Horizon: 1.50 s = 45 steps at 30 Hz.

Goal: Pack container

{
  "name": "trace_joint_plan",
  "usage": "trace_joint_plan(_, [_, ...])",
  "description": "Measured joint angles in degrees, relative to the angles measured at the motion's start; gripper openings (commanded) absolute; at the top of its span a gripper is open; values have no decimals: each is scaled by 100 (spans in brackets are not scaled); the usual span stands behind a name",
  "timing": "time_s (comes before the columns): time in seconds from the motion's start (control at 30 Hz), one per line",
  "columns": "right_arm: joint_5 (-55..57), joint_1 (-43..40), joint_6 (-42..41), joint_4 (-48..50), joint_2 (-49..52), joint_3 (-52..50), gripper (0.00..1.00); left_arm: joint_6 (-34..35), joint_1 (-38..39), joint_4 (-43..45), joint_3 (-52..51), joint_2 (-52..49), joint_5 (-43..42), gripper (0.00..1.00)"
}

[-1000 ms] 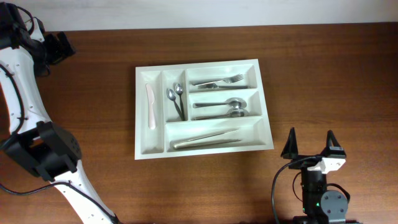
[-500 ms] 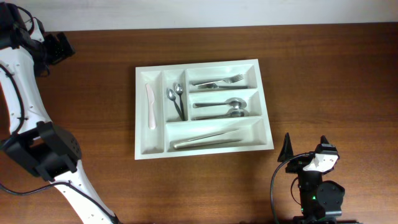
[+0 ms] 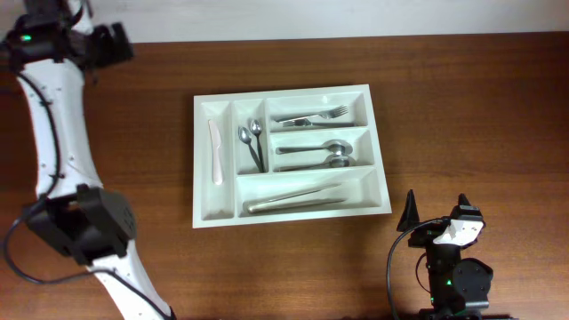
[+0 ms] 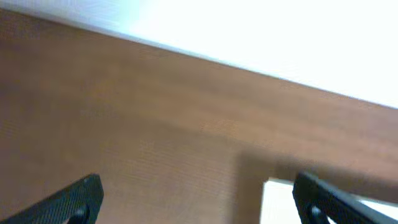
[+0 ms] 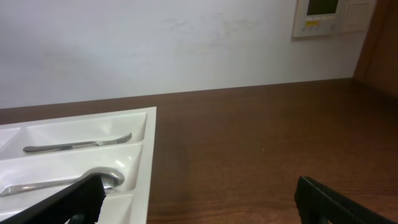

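A: Whereabouts of the container point(image 3: 216, 203)?

B: Flat on the table point(image 3: 462, 98), about midway across, long side running left to right. Touched by neither arm.

A: And inside?

B: Sorted by kind, by the look of it. White plastic knife point(image 3: 214, 151) alone in the far-left narrow slot. Two small spoons point(image 3: 249, 140) in the narrow slot beside it. Forks point(image 3: 311, 116) in the top wide bay, larger spoons point(image 3: 318, 156) in the middle one, long metal pieces point(image 3: 293, 199) in the bottom one. Knives or tongs there, cannot tell. All laid lengthwise along their compartments, probably to sit flat below the rim.

A: Left gripper point(image 4: 198, 186)?

B: Up at the far back-left of the table, well apart from the container. Fingers point(image 4: 81, 199) spread wide in the wrist view, with only bare wood between them. Blurred white corner low on the right there, possibly the container's edge.

A: Right gripper point(image 3: 436, 216)?

B: Near the front edge, just off the container's front-right corner and facing the back wall past its right side. Fingers point(image 5: 81, 196) wide apart as well, holding nothing. Fork and spoon visible past them in the nearest bays.

A: Reason for standing off like that?

B: Most likely for want of anything loose to fetch: no stray utensil seen outside the container. Reads as packing finished, or very nearly. Parked clear, perhaps, to avoid knocking the container or blocking the overhead view.
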<state>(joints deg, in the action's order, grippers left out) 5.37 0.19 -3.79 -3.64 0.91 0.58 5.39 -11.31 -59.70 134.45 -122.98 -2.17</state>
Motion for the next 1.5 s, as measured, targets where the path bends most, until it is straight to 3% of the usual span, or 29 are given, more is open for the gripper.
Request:
trace_joint_plan(0.07, [0, 0, -2, 0, 0, 0, 99, -2, 275, 684, -551, 424, 240, 99])
trace_joint_plan(0.2, [2, 0, -4, 0, 0, 0, 99, -9, 656, 2927, -2769, 1488, 719, 99])
trace_joint_plan(0.33, [0, 0, -4, 0, -2, 0, 99, -22, 841, 4214, -4900, 2435, 892, 99])
trace_joint_plan(0.4, [2, 0, -4, 2, -9, 0, 99, -22, 1019, 5198, -6354, 3342, 942, 99])
trace_joint_plan(0.53, [0, 0, 0, 0, -7, 0, 99, -26, 1257, 6216, -8019, 4992, 1043, 99])
trace_joint_plan(0.63, [0, 0, 0, 0, -7, 0, 99, -26, 1370, 6524, -8839, 6048, 1150, 99])
trace_joint_plan(1.1, [0, 0, -4, 0, -7, 0, 99, -190, 1449, 6424, -11414, 9361, 1325, 99])
trace_joint_plan(1.5, [0, 0, -4, 0, -7, 0, 99, -516, 1397, 6911, -12976, 10915, 1340, 99])
